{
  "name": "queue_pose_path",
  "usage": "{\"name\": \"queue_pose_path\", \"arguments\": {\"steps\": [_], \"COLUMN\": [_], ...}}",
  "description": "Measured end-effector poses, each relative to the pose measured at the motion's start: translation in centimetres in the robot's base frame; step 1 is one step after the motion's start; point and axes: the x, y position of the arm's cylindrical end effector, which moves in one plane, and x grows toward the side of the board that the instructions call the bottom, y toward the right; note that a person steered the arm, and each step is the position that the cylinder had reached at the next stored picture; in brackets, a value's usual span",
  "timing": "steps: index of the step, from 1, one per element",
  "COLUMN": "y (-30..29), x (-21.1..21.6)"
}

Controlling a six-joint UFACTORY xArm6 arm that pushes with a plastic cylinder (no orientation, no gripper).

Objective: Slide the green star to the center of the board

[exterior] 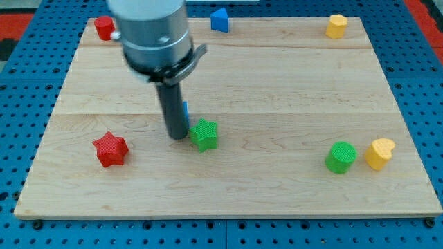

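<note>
The green star [204,134] lies on the wooden board [277,83], a little left of and below the board's middle. My tip [178,136] rests on the board just to the left of the green star, close to it or touching it. A small blue block [185,109] peeks out from behind the rod, mostly hidden; its shape cannot be made out.
A red star [111,149] lies at lower left. A red block [104,28] sits at the top left corner, a blue block [219,20] at top middle, a yellow block [337,25] at top right. A green cylinder [340,156] and a yellow heart [379,153] sit at lower right.
</note>
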Motion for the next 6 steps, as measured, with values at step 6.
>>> {"name": "queue_pose_path", "arguments": {"steps": [6], "y": [7.2], "x": [2.6]}}
